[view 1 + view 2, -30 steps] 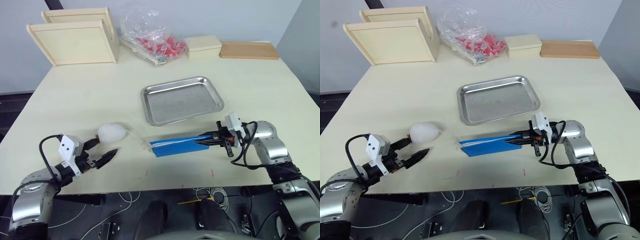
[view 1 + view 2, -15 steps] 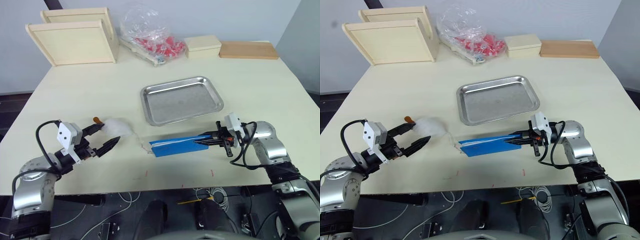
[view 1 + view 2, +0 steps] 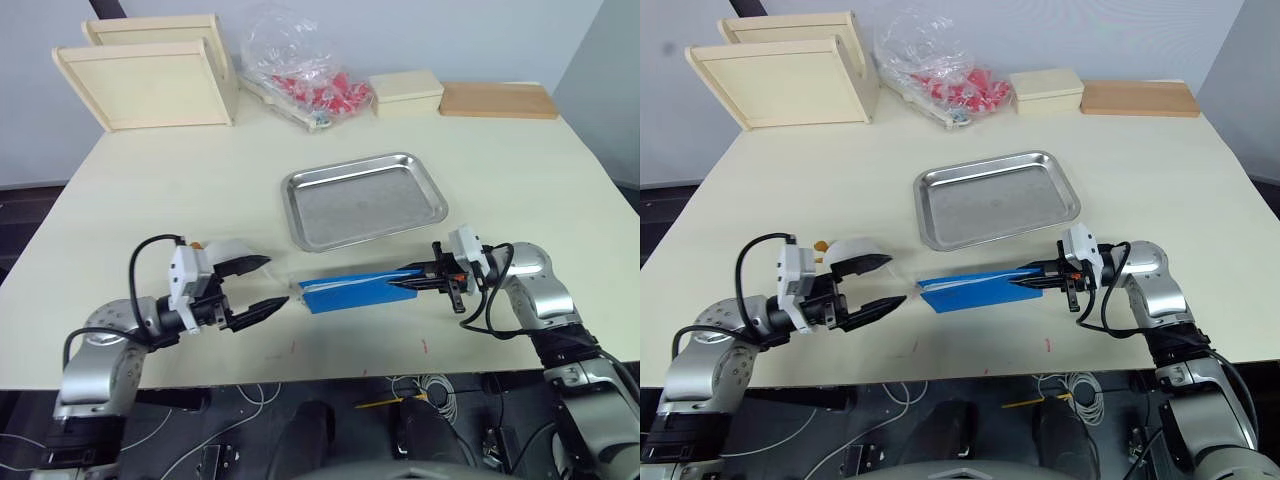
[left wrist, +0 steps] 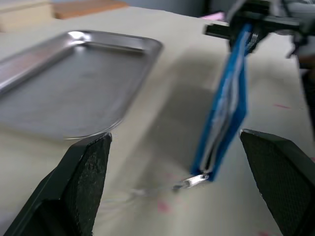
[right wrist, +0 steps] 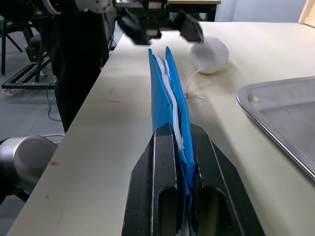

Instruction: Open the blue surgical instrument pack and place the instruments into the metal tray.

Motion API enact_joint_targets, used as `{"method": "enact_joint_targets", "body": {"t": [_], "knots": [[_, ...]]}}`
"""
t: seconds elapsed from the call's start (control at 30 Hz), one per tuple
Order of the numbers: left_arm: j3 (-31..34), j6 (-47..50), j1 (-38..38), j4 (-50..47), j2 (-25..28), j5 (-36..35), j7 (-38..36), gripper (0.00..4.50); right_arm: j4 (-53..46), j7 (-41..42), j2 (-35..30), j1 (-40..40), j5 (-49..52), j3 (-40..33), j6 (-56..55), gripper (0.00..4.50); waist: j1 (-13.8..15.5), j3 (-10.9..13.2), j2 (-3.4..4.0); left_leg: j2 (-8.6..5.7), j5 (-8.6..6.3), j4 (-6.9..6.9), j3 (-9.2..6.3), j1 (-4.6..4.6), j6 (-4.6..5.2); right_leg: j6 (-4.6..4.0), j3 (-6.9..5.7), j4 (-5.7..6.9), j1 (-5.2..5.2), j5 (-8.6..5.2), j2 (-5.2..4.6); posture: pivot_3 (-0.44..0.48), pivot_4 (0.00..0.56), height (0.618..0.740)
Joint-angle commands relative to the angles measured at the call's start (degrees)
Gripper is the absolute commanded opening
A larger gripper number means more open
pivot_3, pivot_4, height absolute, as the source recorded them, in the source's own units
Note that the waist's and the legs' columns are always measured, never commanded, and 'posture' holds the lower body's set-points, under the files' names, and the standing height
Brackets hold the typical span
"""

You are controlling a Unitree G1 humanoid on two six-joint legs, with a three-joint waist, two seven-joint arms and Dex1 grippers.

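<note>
Right hand (image 3: 425, 278) clamps the blue surgical instrument pack (image 3: 352, 290) on edge, steadying it; left hand (image 3: 262, 287), fingers spread and empty, approaches its free end.

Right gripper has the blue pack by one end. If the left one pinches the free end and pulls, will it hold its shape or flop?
The blue surgical instrument pack stands on edge between the right gripper and its free end without sagging, so it is probably fairly stiff. Its layers gape there, so it will likely splay. The left gripper is open.

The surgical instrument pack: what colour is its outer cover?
Bright blue; the surgical instrument pack shows best in the right wrist view.
</note>
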Motion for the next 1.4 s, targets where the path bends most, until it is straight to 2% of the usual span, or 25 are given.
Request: {"method": "enact_joint_targets", "body": {"t": [0.03, 0.3, 0.43, 0.63, 1.03, 1.07, 1.13, 1.4], "knots": [[-2.09, -1.56, -4.10, 2.40, 0.31, 1.29, -2.15, 4.41, -0.64, 0.12, -0.07, -0.69, 0.59, -0.80, -0.43, 0.00, 0.02, 0.00, 0.00, -0.01, 0.00, 0.00, 0.02, 0.00, 0.00, 0.00, -0.01, 0.00, 0.00, 0.00, 0.03, 0.000, 0.150, 0.740], [-7.71, -5.04, -13.01, 11.40, -0.06, 4.65, -8.62, 4.41, -1.28, -0.24, -0.36, -0.17, 0.52, -0.79, -0.09, 0.00, -0.08, 0.00, -0.01, -0.04, 0.00, 0.01, 0.05, -0.01, 0.00, 0.00, 0.00, 0.00, 0.00, 0.00, 0.10, 0.000, 0.150, 0.740], [-8.09, -5.55, -15.67, 14.06, -0.26, 4.51, -10.42, 4.41, -1.64, -0.59, -0.41, 0.01, 0.52, -0.78, 0.05, 0.00, -0.10, 0.00, -0.01, -0.04, 0.00, 0.02, 0.07, -0.02, 0.00, 0.00, 0.01, 0.00, 0.00, 0.00, 0.12, 0.000, 0.150, 0.740], [-10.38, -7.24, -17.41, 16.21, -0.54, 6.56, -13.44, 4.41, -2.10, -0.86, -0.29, 0.33, 0.56, -0.66, 0.12, 0.00, -0.10, 0.00, -0.01, -0.04, 0.00, 0.02, 0.05, -0.03, 0.00, 0.00, 0.01, 0.01, 0.00, 0.00, 0.13, 0.000, 0.150, 0.740], [-11.55, -7.67, -18.92, 18.24, -2.61, 7.81, -14.34, 4.41, -2.49, -0.70, -0.46, 0.50, 0.60, -0.61, 0.39, 0.00, -0.10, 0.00, -0.01, -0.04, 0.00, 0.03, 0.03, -0.03, 0.00, 0.00, 0.01, 0.03, 0.00, 0.00, 0.15, 0.000, 0.150, 0.740], [-11.55, -7.60, -18.92, 18.19, -2.70, 7.83, -14.31, 4.04, -2.56, -0.70, -0.49, 0.54, 0.62, -0.63, 0.44, 0.00, -0.10, 0.00, -0.01, -0.04, 0.00, 0.03, 0.02, -0.03, 0.00, 0.00, 0.01, 0.03, 0.00, 0.00, 0.15, 0.000, 0.150, 0.740], [-11.40, -7.19, -18.91, 17.96, -3.00, 7.51, -14.10, 3.79, -2.71, -0.69, -0.58, 0.65, 0.63, -0.65, 0.51, 0.00, -0.10, 0.00, -0.01, -0.04, 0.00, 0.03, 0.01, -0.03, 0.00, 0.00, 0.01, 0.03, 0.00, 0.00, 0.15, 0.000, 0.150, 0.740], [-10.60, -4.97, -18.68, 16.57, -3.85, 5.77, -14.33, 0.10, -2.68, -0.71, -0.59, 0.52, 0.58, -0.67, 0.74, 0.00, -0.10, 0.00, -0.01, -0.04, 0.00, 0.04, 0.01, -0.03, 0.00, 0.00, 0.01, 0.03, 0.00, 0.00, 0.15, 0.000, 0.150, 0.740]]}}
